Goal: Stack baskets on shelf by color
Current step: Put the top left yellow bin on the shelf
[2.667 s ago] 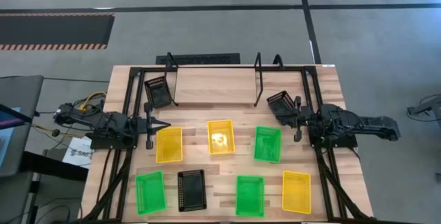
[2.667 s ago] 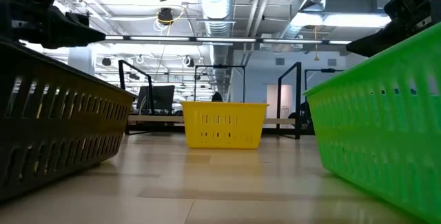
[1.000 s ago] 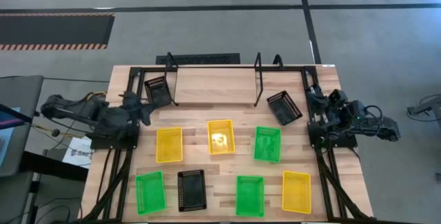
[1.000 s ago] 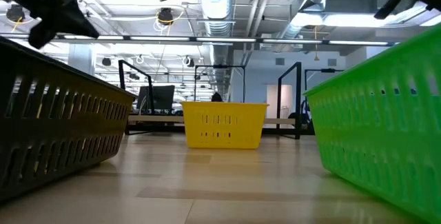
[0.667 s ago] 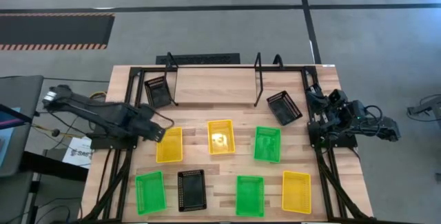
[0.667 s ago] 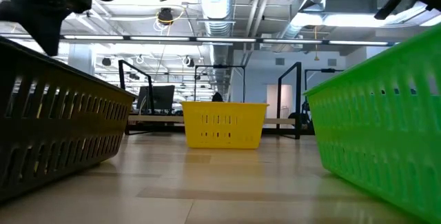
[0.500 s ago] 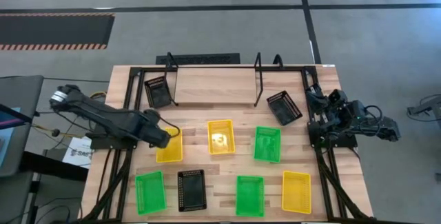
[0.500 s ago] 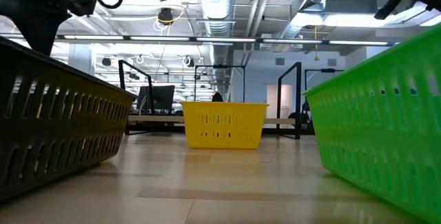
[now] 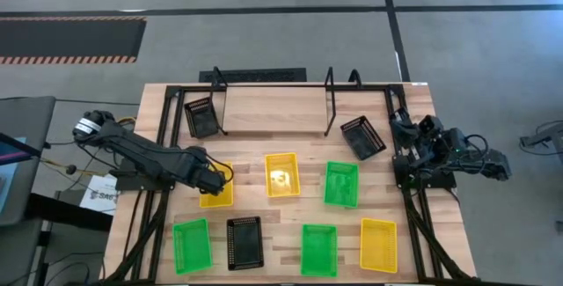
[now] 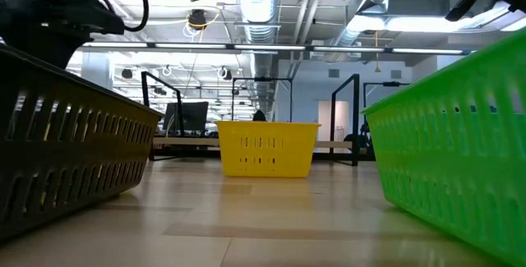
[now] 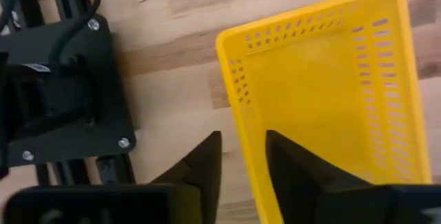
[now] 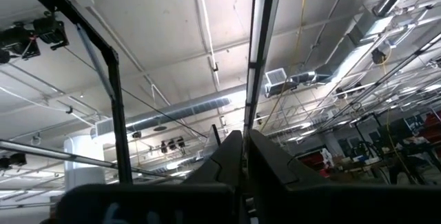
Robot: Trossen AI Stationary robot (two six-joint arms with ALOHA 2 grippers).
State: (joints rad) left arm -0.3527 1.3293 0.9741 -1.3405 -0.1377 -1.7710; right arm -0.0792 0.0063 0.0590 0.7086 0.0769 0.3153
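Yellow basket (image 9: 216, 191) half-hidden under left hand (image 9: 220, 177), fingers astride its rim.

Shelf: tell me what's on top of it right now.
The shelf board shows bare wood; no basket sits on it. The two black baskets lie tilted off its left and right ends. The area beneath the board is covered from above.

Shelf (image 9: 274, 110) at table (image 9: 413, 260) rear centre. One basket (image 9: 201, 117) beside shelf's left end, another (image 9: 363, 136) off its right end. Three baskets (image 9: 282, 174) in middle row, four (image 9: 319, 250) in front row. Left gripper (image 9: 220, 177) over leftmost middle-row basket (image 9: 216, 194); right arm (image 9: 444, 154) at right edge.
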